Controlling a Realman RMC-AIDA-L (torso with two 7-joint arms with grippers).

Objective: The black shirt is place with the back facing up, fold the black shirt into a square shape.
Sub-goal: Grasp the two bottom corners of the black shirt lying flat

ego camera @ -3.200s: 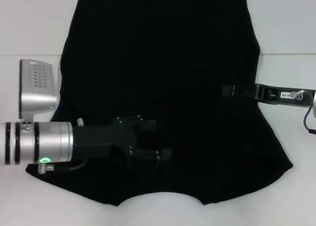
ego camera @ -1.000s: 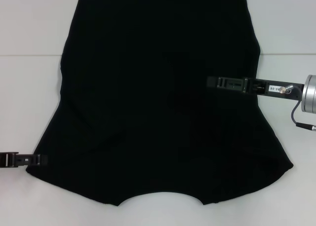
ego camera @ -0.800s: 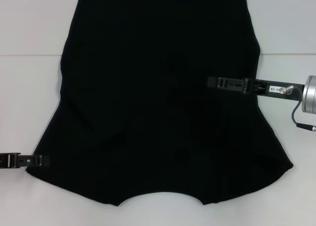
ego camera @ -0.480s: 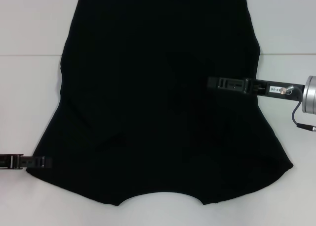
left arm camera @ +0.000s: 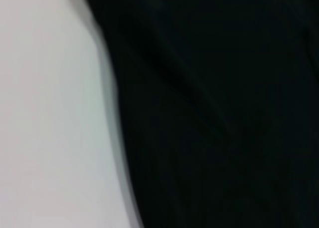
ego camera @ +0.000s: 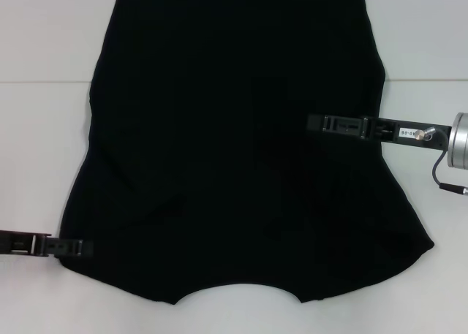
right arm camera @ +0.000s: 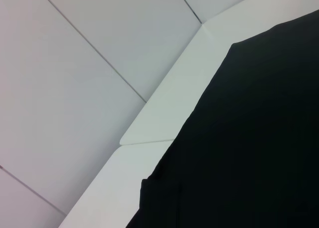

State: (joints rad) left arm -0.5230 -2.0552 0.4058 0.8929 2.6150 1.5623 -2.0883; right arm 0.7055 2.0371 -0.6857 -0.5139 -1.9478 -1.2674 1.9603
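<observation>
Lying flat on the white table [ego camera: 44, 49], neckline nearest the robot, the black shirt [ego camera: 234, 151] looks soft, light and limp; it will sag and drag, so corners or sleeve edges seem the best holds. Left gripper [ego camera: 73, 245] sits at the left sleeve tip; right gripper [ego camera: 333, 123] is over the right side. Whether either claw is spread or pinched I cannot tell.

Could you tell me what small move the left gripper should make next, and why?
Probably ease a little farther inward and close on the cloth. The left gripper sits at the near left sleeve edge of the black shirt, which lies flat and unfolded on the table, while the right gripper rests over its right side.
</observation>
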